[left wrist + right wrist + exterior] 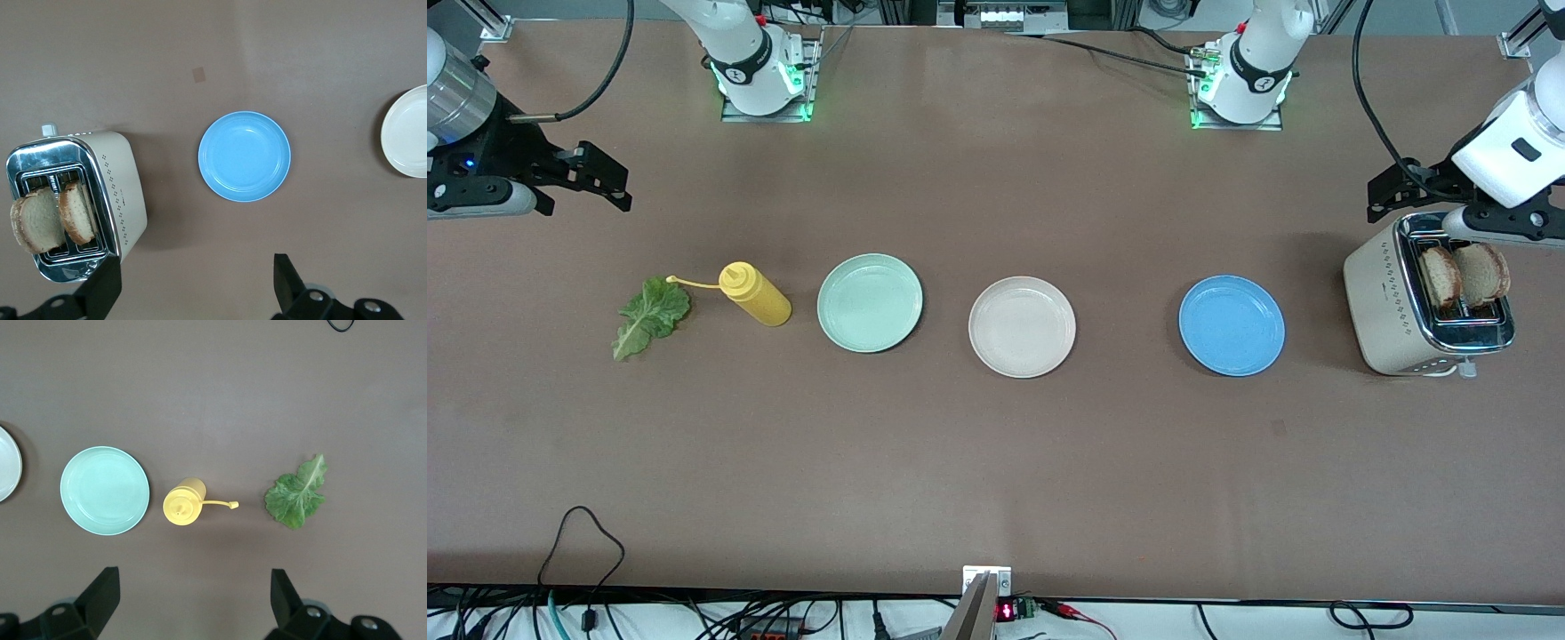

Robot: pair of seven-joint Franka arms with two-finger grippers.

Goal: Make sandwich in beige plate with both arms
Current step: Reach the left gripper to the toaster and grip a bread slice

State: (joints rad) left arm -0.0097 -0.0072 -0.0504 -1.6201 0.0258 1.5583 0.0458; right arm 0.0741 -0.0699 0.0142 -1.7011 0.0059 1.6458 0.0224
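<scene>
Fingers [103, 287] of the left gripper [193, 287] stand spread wide and empty, apparently over the table by the toaster [1392, 307], which holds two toast slices [1463, 274]. Right gripper [190, 600] is likewise spread, above the lettuce leaf [649, 316] and yellow squeeze bottle [756, 292]. Between mint green plate [870, 302] and blue plate [1232, 325] sits the bare beige plate [1022, 326].

A mint green plate [870, 302] sits on the brown table [996, 462], midway between its long edges. Just beside it, toward the right arm's end, stands a yellow squeeze bottle [756, 293], its cap dangling on a thin strap. A blue plate [1232, 325] lies toward the left arm's end, and near that end's edge stands a cream toaster [1392, 307], chrome on top.
</scene>
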